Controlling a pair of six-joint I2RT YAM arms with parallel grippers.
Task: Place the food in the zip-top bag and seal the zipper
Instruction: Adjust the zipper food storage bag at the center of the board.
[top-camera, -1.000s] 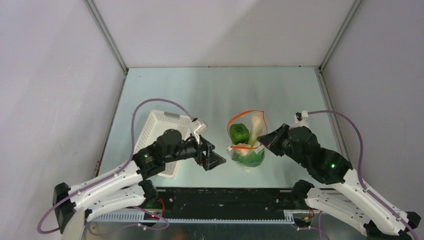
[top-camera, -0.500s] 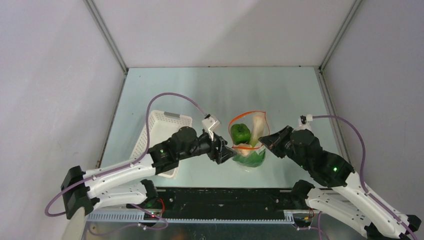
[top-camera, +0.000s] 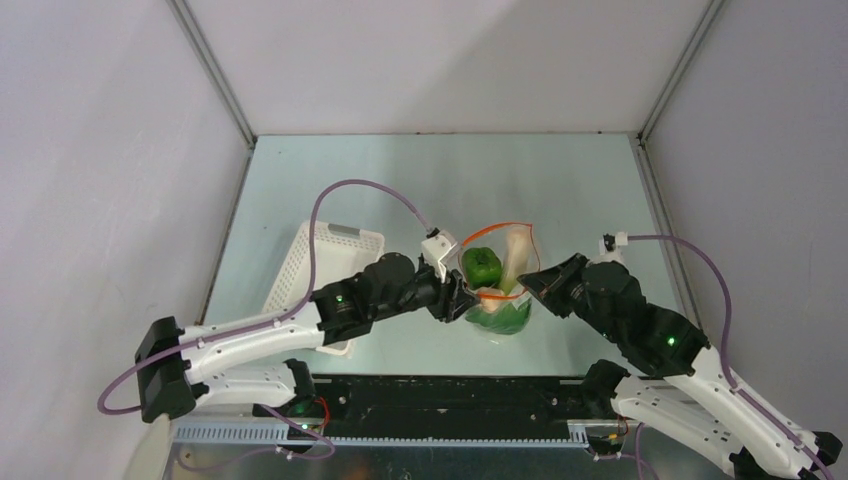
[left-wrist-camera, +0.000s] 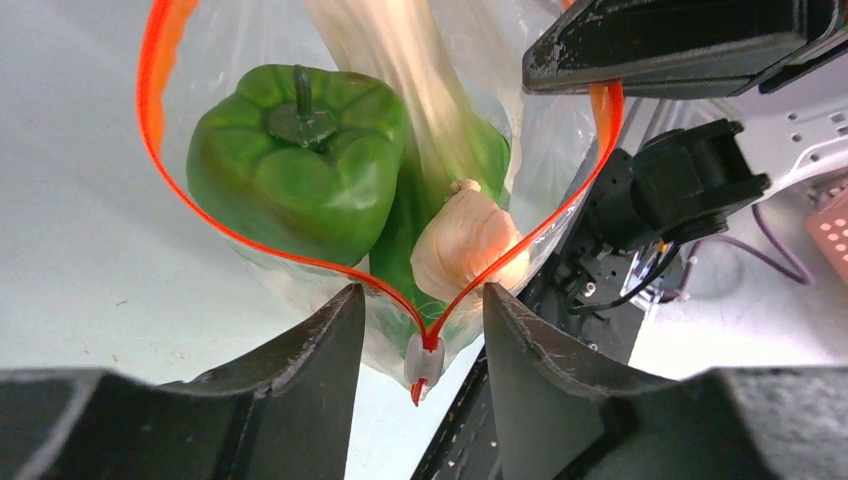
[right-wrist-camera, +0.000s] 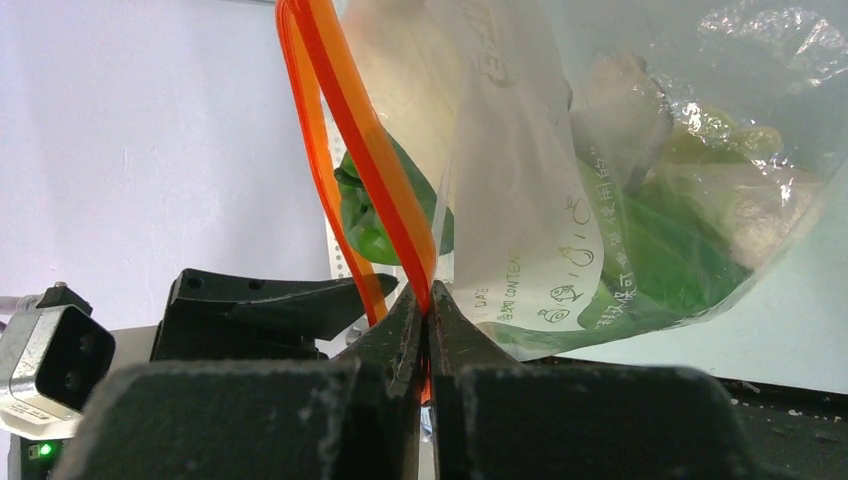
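Observation:
The clear zip-top bag lies mid-table, mouth wide open. Inside are a green bell pepper, a pale garlic-like bulb, a long white stalk and green leaves. The red-orange zipper loops round the mouth and ends at a small white slider. My left gripper is open, one jaw on each side of the slider, not touching it. My right gripper is shut on the zipper strip at the bag's right end.
A white perforated basket stands left of the bag, under my left arm. The black rail of the arm bases runs along the near edge. The right gripper's black fingers show in the left wrist view.
My left gripper has moved right from beside the basket to the bag's near end and now straddles the slider. The right gripper has kept its hold, barely moving.

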